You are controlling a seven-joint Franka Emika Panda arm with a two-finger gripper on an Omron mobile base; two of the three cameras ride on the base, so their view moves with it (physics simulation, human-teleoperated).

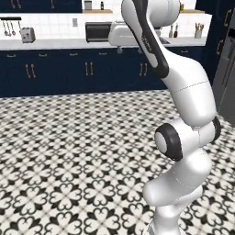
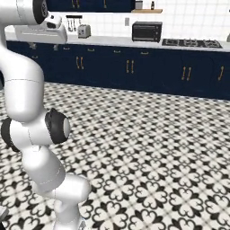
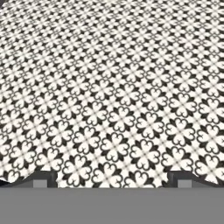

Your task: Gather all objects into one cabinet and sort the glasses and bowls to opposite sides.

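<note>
Wide patterned floor (image 1: 69, 160) lies open all around the arm (image 1: 183, 92), whose jaws (image 3: 113, 179) stand apart and empty above the tiles, while the far counter (image 2: 134, 41) along the navy cupboards (image 2: 130, 67) carries a toaster (image 1: 28, 34) and microwave (image 2: 147, 31), its tableware too small to make out.

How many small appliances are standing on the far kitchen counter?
2: a silver toaster toward the left of the counter and a black microwave to its right, before the stovetop. The arm covers the counter's left end, so another may be hidden.
</note>
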